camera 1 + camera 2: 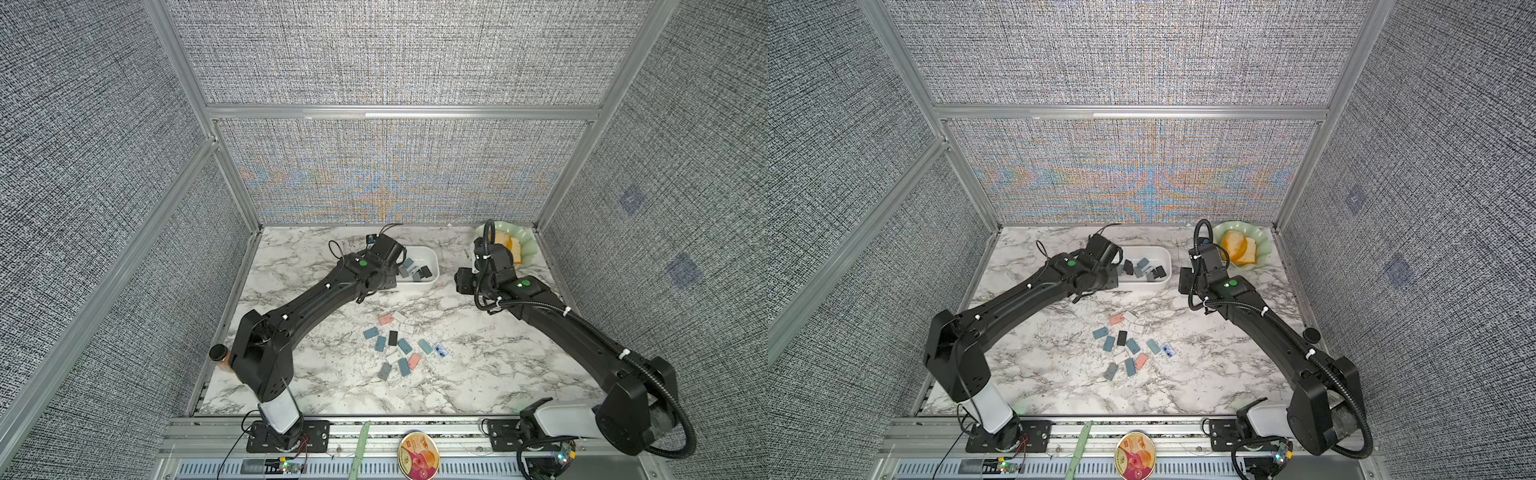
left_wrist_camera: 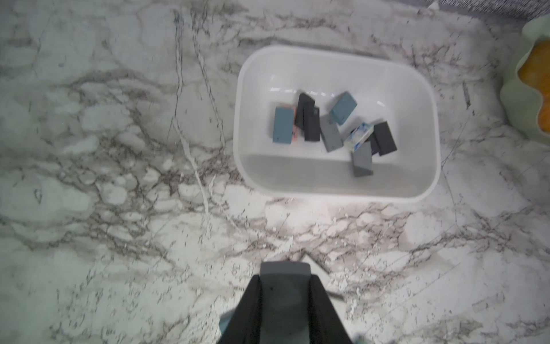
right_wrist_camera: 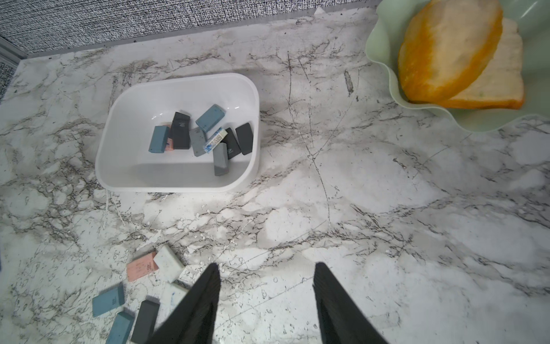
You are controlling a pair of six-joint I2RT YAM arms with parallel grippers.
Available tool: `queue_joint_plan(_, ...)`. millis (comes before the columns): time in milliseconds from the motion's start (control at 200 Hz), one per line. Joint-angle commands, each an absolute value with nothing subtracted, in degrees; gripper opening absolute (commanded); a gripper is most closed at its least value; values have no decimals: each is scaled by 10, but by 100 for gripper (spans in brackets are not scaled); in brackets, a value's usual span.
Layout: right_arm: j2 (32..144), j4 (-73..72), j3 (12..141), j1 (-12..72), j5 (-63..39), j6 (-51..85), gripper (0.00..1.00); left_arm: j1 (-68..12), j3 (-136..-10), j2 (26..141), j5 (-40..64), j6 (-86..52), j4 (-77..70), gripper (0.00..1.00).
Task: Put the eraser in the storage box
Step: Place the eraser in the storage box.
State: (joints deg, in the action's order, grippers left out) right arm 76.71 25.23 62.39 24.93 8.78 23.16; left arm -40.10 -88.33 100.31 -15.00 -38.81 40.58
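My left gripper is shut on a grey eraser, whose end sticks out past the black fingers. It hangs above the marble, just short of the white storage box. The storage box stands at the back middle in both top views, its left end under my left wrist. Several blue, black and grey erasers lie inside it. My right gripper is open over bare marble to the right of the box, with nothing between its fingers.
Several loose erasers lie scattered mid-table, some beside my right fingers. A pale green scalloped dish with bread slices stands at the back right corner. A round tin and a green stick lie on the front rail.
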Motion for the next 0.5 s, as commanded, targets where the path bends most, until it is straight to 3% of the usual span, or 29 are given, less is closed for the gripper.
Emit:
queue_joint_plan(0,758,271,616,244,91,242,54,-382,-951,1052,-141,-325,423,27)
queue_joint_plan(250,746,285,596,238,91,258,54,-347,-1109,1202,-101,-276,457,26)
queue_joint_plan(495,741,298,593,233,96,261,54,-333,-1142,1273,-79,-266,450,26)
